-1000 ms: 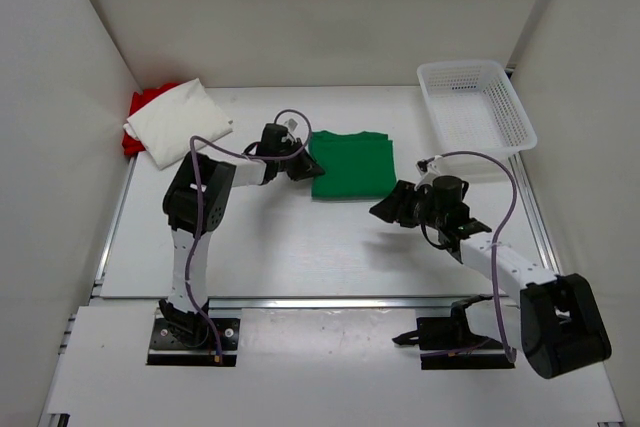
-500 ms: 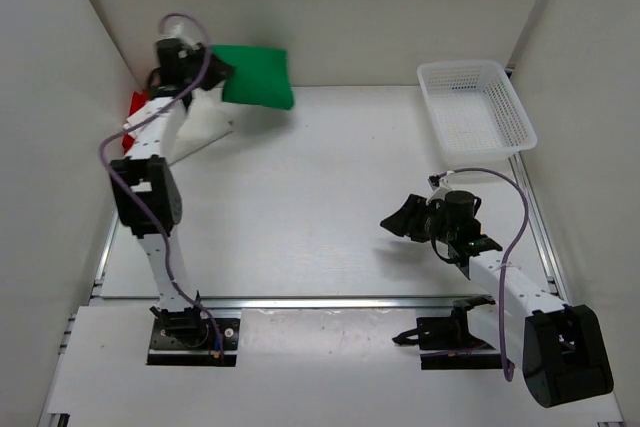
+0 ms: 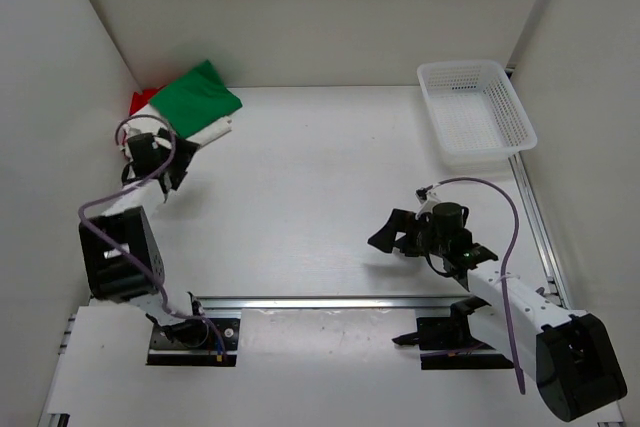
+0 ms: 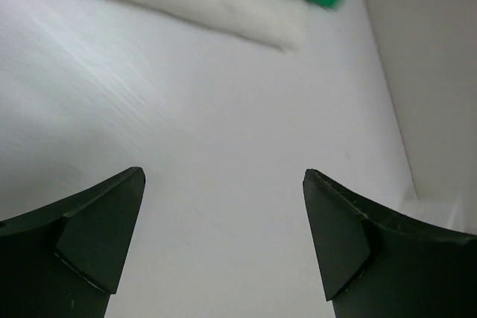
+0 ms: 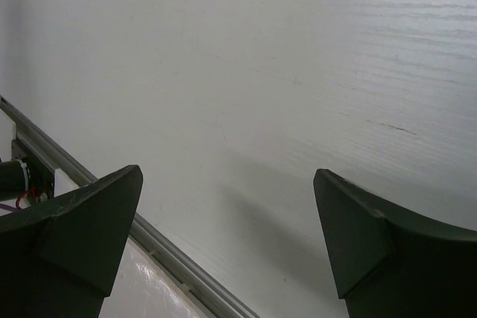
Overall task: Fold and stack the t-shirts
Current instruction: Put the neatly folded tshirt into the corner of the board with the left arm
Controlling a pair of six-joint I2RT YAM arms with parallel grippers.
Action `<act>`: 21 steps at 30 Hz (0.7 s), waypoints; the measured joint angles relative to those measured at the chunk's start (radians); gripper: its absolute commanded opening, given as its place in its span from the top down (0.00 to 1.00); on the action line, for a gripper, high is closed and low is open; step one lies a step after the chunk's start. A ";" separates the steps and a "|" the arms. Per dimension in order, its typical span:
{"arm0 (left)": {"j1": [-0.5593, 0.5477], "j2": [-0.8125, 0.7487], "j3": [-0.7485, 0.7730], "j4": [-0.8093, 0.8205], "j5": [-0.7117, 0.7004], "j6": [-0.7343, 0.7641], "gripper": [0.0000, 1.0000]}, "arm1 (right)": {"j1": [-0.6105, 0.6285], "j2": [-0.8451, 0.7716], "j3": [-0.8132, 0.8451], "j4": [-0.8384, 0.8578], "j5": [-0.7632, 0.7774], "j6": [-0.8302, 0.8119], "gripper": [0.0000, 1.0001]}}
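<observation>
Black fingers frame both wrist views with nothing between them. The right pincer point(image 3: 392, 232), low and right of centre in the overhead frame, stands wide apart over the bare surface point(image 3: 320, 187). The left pincer point(image 3: 165, 172), at middle left, is likewise spread and empty, pointing right over the bare surface.

Further up, in the upper left corner, the green t-shirt point(image 3: 198, 97) lies folded on top of the white t-shirt point(image 3: 212, 133). A corner of the red t-shirt point(image 3: 142, 100) shows beneath them at the wall. The mesh basket point(image 3: 465, 67) sits apart at upper right.

We judge the step in hand to be the release that ends the stacking, with all three shirts now in one pile. The green one lies askew on the white, so the next move seems to call for drawing the left arm clear without snagging cloth, and perhaps squaring the pile.

A second ago the green shirt lay flat at mid-surface with the left pincer at its edge. Half a second ago it hung aloft from that pincer, clamped shut, near the upper left. Now it is set down and let go.
</observation>
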 measured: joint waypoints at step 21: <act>-0.873 -0.678 -0.697 0.119 0.041 0.064 0.02 | 0.324 0.043 0.220 -0.156 0.228 -0.097 0.01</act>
